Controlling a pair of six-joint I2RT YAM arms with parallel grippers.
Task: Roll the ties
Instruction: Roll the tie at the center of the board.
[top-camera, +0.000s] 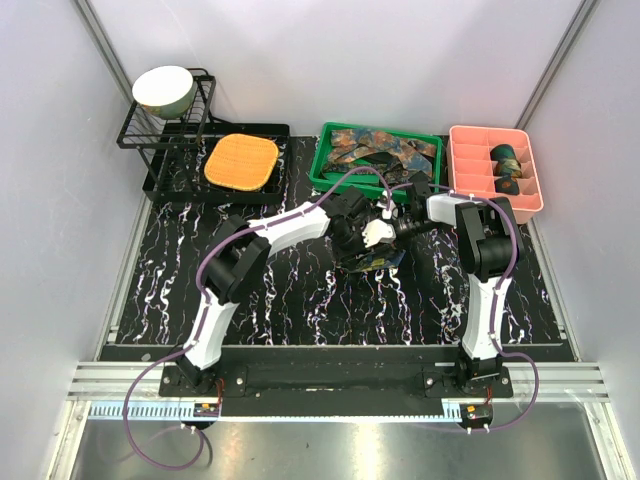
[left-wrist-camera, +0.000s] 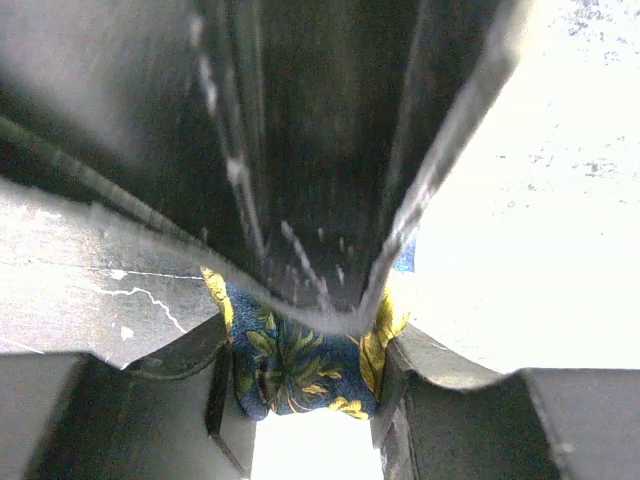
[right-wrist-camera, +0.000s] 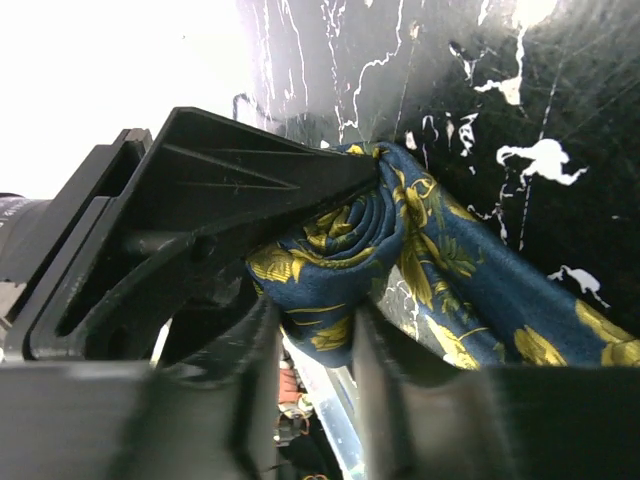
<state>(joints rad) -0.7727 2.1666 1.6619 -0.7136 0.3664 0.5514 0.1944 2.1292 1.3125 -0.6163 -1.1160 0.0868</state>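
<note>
The left gripper (left-wrist-camera: 300, 385) is clamping the navy tie (right-wrist-camera: 400, 240) at its coil, while the right gripper (right-wrist-camera: 315, 400), seemingly pinching the same coil, is sitting nearer the tail trailing off sideways.

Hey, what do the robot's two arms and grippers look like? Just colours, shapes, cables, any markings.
The left arm and right arm match: white shell links, black joints, black bases. A purple cable runs along each. The left gripper and right gripper are angular matte black plastic. No markings are visible.
</note>
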